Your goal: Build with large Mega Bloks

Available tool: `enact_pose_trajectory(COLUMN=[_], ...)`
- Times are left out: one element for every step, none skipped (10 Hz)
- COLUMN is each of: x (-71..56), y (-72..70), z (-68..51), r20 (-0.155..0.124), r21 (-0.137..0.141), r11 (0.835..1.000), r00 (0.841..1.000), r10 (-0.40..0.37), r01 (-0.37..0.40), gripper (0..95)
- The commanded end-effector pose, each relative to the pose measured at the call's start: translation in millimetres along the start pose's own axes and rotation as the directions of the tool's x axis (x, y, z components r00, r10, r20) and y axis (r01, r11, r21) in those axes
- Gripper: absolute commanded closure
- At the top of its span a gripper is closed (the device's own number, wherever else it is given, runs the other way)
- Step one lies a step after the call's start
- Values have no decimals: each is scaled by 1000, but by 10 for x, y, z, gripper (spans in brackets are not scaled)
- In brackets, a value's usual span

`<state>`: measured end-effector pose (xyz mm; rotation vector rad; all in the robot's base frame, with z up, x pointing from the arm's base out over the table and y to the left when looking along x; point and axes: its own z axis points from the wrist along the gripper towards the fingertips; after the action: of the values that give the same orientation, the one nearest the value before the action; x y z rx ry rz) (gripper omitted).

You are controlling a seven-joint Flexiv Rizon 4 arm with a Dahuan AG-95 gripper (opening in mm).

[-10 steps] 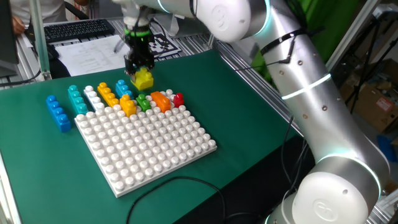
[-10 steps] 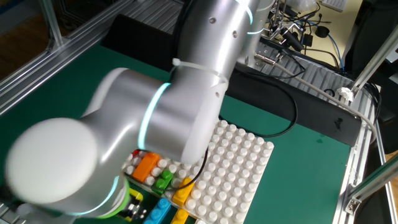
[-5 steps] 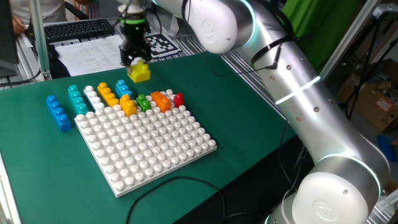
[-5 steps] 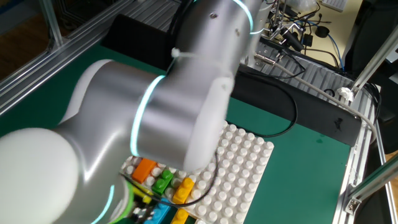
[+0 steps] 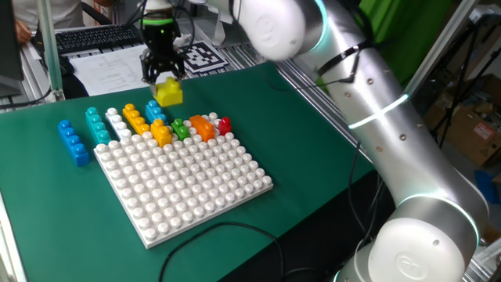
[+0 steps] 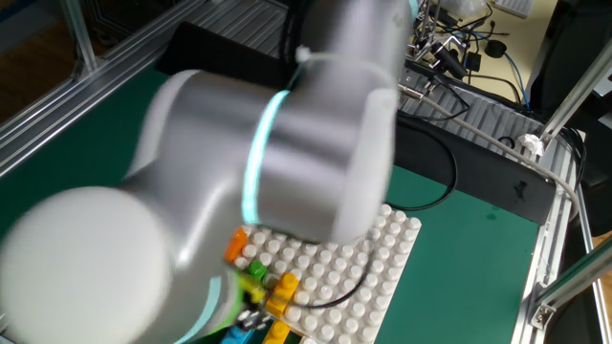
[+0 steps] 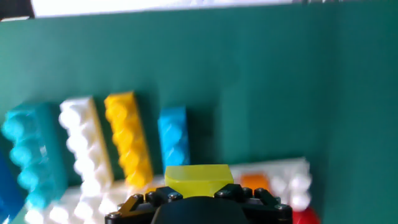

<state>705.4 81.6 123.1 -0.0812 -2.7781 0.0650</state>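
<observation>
We see the end effector (image 5: pixel 162 77) pinching a yellow Mega Blok (image 5: pixel 169 92) above the green tabletop (image 5: pixel 297 133), beyond the white baseplate (image 5: pixel 184 180) and brick row (image 5: pixel 149 124).

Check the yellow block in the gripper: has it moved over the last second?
Yes. The yellow block, held in the gripper, has risen and shifted left, toward the white baseplate, away from the papers behind.

Fingers (image 5: pixel 161 77) clamped, pointing steeply down.
</observation>
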Motion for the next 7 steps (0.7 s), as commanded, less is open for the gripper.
enact_pose_trajectory(x=[15,68,159,190,201,224,248], y=[101,145,246,302,324,355,364], z=[123,155,199,214,222,226,240], r20=[92,91,92,95,94,94,98], r21=[-18,-35,-45,-45,-49,-52,-58], r11=[1000,999,999,998,998,998,997], r00=[996,996,995,995,995,994,994], r10=[-2,9,29,40,45,48,51], r01=[4,-6,-25,-36,-40,-44,-45], gripper=[950,950,950,950,950,950,950])
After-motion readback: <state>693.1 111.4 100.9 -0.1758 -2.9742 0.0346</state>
